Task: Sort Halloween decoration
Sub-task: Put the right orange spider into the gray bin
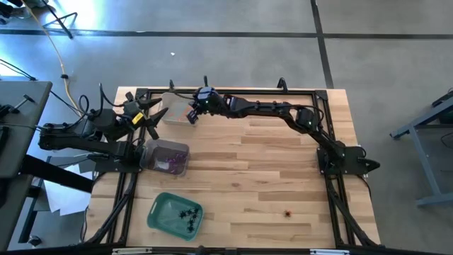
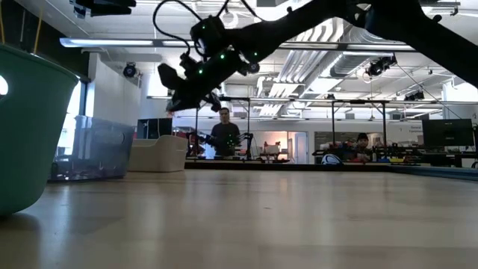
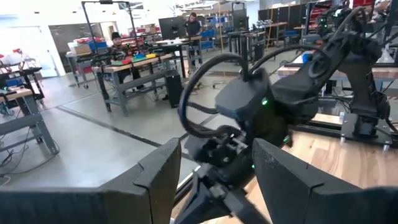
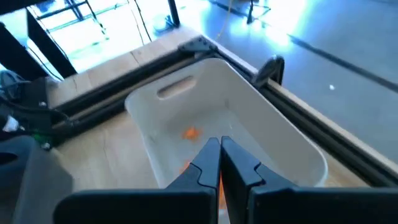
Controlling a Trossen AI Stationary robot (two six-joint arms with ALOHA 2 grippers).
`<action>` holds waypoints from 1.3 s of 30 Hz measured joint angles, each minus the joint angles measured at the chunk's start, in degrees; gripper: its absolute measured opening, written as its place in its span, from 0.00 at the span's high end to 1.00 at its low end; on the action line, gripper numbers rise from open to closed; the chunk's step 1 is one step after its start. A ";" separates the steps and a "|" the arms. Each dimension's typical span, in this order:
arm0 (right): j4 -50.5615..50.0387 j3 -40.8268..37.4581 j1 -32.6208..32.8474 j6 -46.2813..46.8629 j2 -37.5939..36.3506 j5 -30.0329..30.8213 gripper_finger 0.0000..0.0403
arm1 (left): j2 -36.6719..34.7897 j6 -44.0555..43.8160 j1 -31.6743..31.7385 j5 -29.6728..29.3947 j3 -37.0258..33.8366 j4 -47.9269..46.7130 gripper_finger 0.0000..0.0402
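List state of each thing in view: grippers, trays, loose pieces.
Right gripper: jaws shut, hanging over the white tray, arm stretched across the table.
Left gripper: jaws open, empty, at the table's far left edge.
White tray: upright, holds orange pieces.
Clear tray: upright, holds purple pieces.
Green tray: upright, holds black spiders.
Orange piece on the table: loose, unsorted.

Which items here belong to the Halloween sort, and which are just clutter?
Job items:
- small orange plastic trinket in the white plastic bin
- purple trinkets in the clear plastic bin
- black spider trinkets in the green plastic tray
- lone small trinket on the wooden table
- right gripper, jaws shut, over the white bin

Lying about:
- yellow cable on the floor
- left gripper, idle
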 joint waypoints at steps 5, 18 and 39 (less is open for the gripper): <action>4.37 0.02 -1.02 2.53 2.04 -1.64 1.00 | 0.00 0.00 -0.01 -0.01 0.00 -0.02 0.54; 4.48 -0.02 -1.35 0.90 2.61 -3.01 1.00 | 0.00 0.00 -0.01 0.00 0.00 -0.03 0.54; 4.04 -0.02 -1.64 -3.70 2.66 -5.02 1.00 | 0.00 0.00 0.00 0.00 0.00 -0.01 0.54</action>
